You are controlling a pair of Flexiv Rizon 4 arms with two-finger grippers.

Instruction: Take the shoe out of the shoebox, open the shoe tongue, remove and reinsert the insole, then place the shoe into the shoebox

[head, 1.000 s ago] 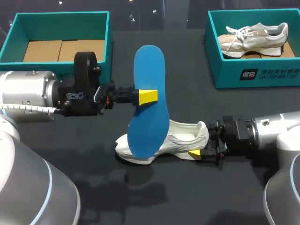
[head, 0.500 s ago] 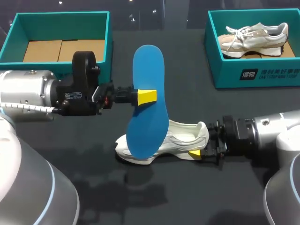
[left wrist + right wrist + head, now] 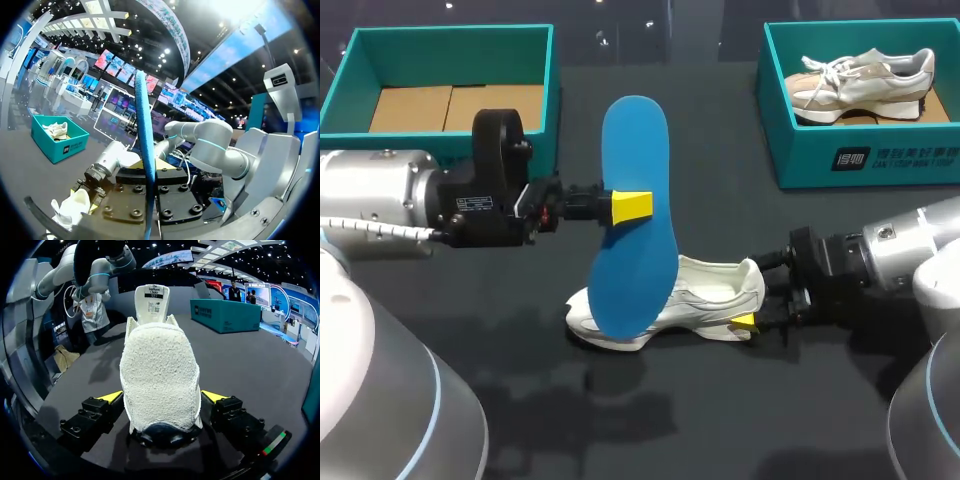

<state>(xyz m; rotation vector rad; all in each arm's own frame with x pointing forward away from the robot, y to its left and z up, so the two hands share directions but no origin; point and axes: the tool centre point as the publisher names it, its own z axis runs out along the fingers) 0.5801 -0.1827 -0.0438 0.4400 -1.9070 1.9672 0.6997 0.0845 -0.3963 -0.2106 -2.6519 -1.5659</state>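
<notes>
My left gripper (image 3: 632, 205) is shut on a blue insole (image 3: 638, 150) and holds it upright above the table; in the left wrist view the insole (image 3: 144, 125) shows edge-on between the fingers of that gripper (image 3: 148, 165). A white shoe (image 3: 695, 295) lies on the dark table under the insole, toe to the left. My right gripper (image 3: 755, 296) is at its heel. In the right wrist view the shoe's heel (image 3: 160, 375) sits between the spread yellow tips of that gripper (image 3: 161, 396), its tongue standing up. The shoe (image 3: 70, 207) also shows in the left wrist view.
A teal box (image 3: 860, 165) at the back right holds a beige sneaker (image 3: 860, 85). Another teal box (image 3: 450, 38) at the back left shows only its cardboard bottom. The right box (image 3: 225, 315) stands far ahead of the right gripper.
My right gripper's fingers have spread wider around the shoe's heel and the wrist has tilted up a little. The left gripper with the insole has barely moved.
</notes>
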